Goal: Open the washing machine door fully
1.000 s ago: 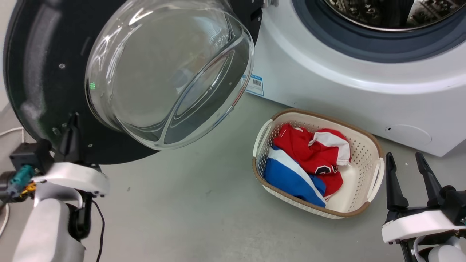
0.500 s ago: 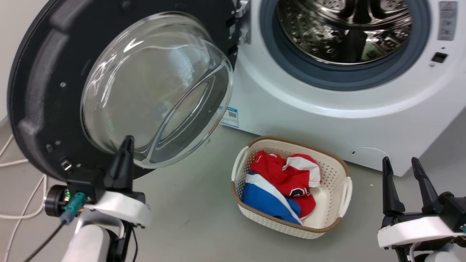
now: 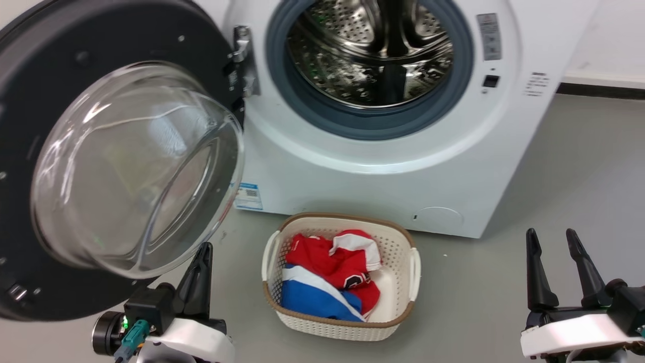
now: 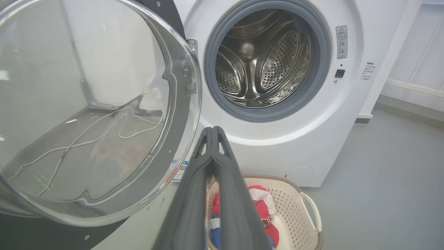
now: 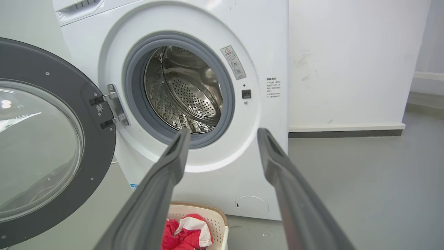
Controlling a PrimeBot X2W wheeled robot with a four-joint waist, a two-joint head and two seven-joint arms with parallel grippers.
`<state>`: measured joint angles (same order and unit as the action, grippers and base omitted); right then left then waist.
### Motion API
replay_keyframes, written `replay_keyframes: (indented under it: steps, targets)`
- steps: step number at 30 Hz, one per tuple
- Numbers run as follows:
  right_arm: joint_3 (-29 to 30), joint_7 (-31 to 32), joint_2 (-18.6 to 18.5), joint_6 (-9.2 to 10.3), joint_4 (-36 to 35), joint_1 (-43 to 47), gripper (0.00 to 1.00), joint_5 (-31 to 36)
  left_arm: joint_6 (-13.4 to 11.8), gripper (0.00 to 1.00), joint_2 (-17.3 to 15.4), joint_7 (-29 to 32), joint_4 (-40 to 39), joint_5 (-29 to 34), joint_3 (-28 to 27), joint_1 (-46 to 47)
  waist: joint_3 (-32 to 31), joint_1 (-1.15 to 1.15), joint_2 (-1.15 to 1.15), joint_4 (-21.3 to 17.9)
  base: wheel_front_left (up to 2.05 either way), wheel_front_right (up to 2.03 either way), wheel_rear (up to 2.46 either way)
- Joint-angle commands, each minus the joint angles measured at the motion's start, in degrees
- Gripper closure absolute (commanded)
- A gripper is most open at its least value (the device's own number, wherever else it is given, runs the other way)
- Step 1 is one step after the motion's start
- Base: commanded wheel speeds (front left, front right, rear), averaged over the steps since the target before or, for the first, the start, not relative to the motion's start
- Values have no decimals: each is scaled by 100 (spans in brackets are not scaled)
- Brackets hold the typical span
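Note:
The washing machine door (image 3: 101, 40) is a black disc with a bulging glass bowl (image 3: 136, 166). It stands swung wide to the left on its metal hinge (image 3: 242, 60), leaving the steel drum mouth (image 3: 370, 60) uncovered. My left gripper (image 3: 204, 250) is shut and empty, just below the bowl's lower right edge and apart from it. In the left wrist view the shut left gripper (image 4: 212, 130) points at the machine front, with the door (image 4: 86, 86) to its left. My right gripper (image 3: 552, 239) is open at the lower right. In its wrist view the right gripper (image 5: 222, 133) frames the drum, the door (image 5: 69, 83) off to the left.
A white laundry basket (image 3: 342, 218) holding red, white and blue clothes sits on the grey floor in front of the machine, between my grippers. A small round white flap (image 3: 437, 219) is low on the machine front. A wall with dark skirting (image 3: 599, 88) runs on the right.
The head camera has pulled back and turned, so more of the machine shows. My left gripper, earlier against the door's lower rim, now sits below the glass bowl, clear of it. The right gripper stays open.

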<state>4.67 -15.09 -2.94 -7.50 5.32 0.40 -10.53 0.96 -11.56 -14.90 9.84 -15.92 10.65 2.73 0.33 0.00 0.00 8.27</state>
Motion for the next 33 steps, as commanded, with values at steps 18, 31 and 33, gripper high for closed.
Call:
replay_keyframes:
  steps: [18, 31, 33]
  targets:
    - [4, -11, 10, 2, -117, 257, 0, 26, 168, 0, 608, -31, -388, 848, -451, -606, -30, 0, 0, -832, 0, 0, 0]
    - [-14, -11, 11, 2, -86, 238, 0, 79, 205, 0, 773, -32, -381, 1139, -585, -551, -8, 0, 0, -801, 0, 0, 0]
    - [-16, -11, 11, 2, -83, 221, 0, 78, 186, 0, 795, -32, -408, 1187, -619, -553, -16, 0, 0, -794, 0, 0, 0]
